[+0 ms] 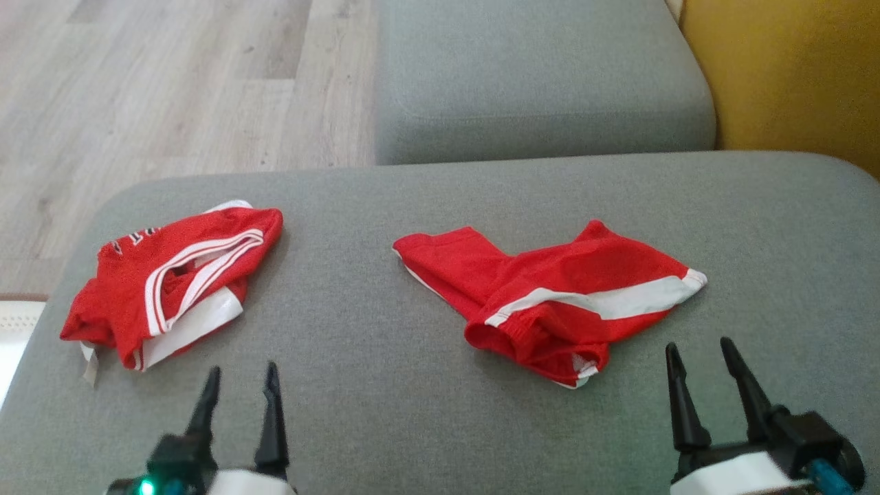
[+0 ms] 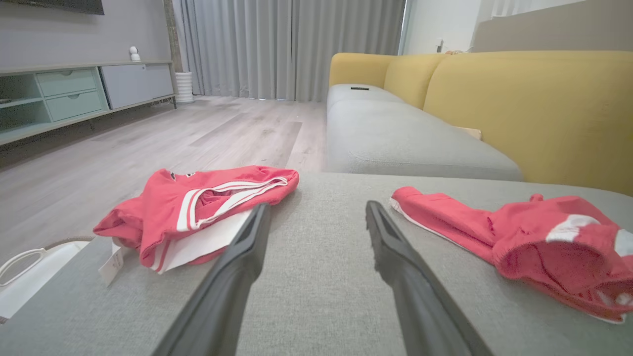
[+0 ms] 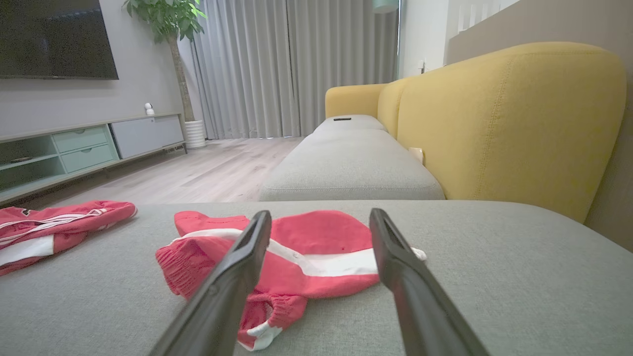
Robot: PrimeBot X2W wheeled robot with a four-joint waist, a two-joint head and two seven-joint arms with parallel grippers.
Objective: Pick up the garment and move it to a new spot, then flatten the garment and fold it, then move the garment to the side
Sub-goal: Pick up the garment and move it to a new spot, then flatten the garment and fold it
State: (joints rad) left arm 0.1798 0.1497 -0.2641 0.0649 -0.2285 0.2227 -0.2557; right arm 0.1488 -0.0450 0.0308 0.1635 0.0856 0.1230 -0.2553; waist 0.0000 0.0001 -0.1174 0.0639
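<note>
In the head view, red shorts (image 1: 550, 302) with a white stripe lie crumpled right of centre on a grey cushion (image 1: 385, 412). One leg points to the upper left and the gathered waistband sags toward the bottom edge. A red jersey (image 1: 172, 282) with white trim lies bunched at the left of the frame, well apart from the shorts and near the cushion's left edge, with a white tag hanging at its lower left corner.

The left gripper (image 1: 243, 371) is at the lower left, its fingers spread and empty, just below the jersey and not touching it. The right gripper (image 1: 698, 346) is at the lower right, likewise released and holding nothing, just right of the shorts' waistband. In the right wrist view the shorts lie between and beyond its fingers.

A second cushion (image 1: 536, 82) fills the upper centre, with wood floor (image 1: 172, 82) at the upper left and a yellow backrest (image 1: 790, 75) at the upper right.
</note>
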